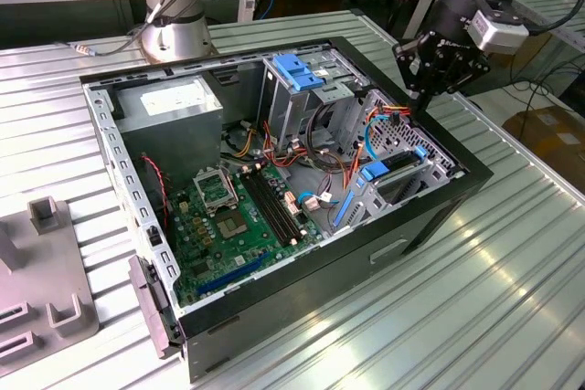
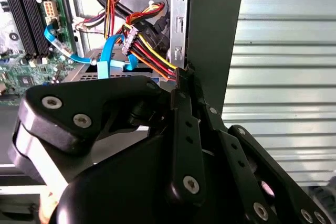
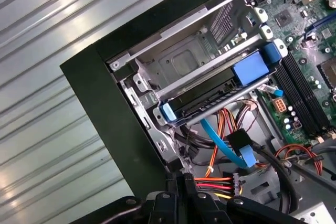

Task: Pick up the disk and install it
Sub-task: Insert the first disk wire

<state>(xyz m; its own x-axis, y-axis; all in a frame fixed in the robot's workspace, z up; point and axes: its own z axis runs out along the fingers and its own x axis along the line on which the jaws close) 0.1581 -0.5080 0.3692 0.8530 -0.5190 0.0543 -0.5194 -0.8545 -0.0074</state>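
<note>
Upper right of the exterior view: the gripper (image 1: 422, 98) hangs over the far right edge of the open computer case (image 1: 430, 216), fingers drawn together on a bundle of red, yellow and orange wires (image 1: 395, 110). Disk (image 1: 395, 173) sits right of centre in that view, slotted into the grey drive bay against the case's right wall, blue rails (image 1: 373, 171) showing. Centre of the first wrist view: disk (image 3: 210, 98) lies in its bay, blue tabs at both ends, a blue cable (image 3: 223, 142) below it. Motherboard (image 1: 233, 216) lies lower left of centre.
</note>
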